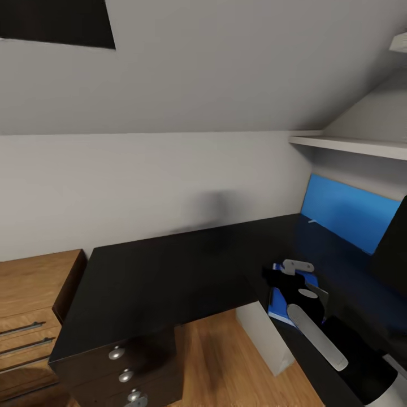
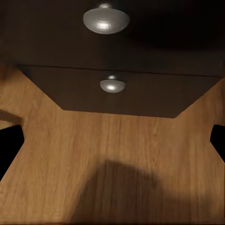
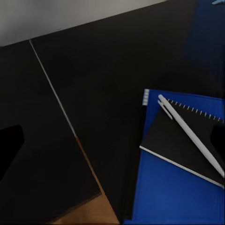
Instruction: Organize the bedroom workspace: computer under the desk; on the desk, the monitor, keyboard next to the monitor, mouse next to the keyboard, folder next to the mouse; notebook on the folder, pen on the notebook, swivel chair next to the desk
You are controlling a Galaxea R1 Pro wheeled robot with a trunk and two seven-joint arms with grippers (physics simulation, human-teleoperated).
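Note:
On the black desk (image 1: 169,271) lies a blue folder (image 3: 178,192) with a black spiral notebook (image 3: 176,140) on top of it. A white pen (image 3: 192,136) rests across the notebook. My right gripper (image 3: 112,145) hovers open just above this stack, with nothing between its fingers. In the head view the right gripper (image 1: 291,277) covers most of the folder (image 1: 278,308), at the desk's right wing. A blue panel stands at the back right. My left gripper (image 2: 112,145) is open, low over the wood floor in front of the desk's drawers.
Dark drawers with round metal knobs (image 1: 117,353) (image 2: 106,19) sit under the desk's left end. A wooden dresser (image 1: 28,294) stands to the left. A white shelf (image 1: 350,146) hangs above the right wing, and a dark object (image 1: 395,243) shows at the right edge.

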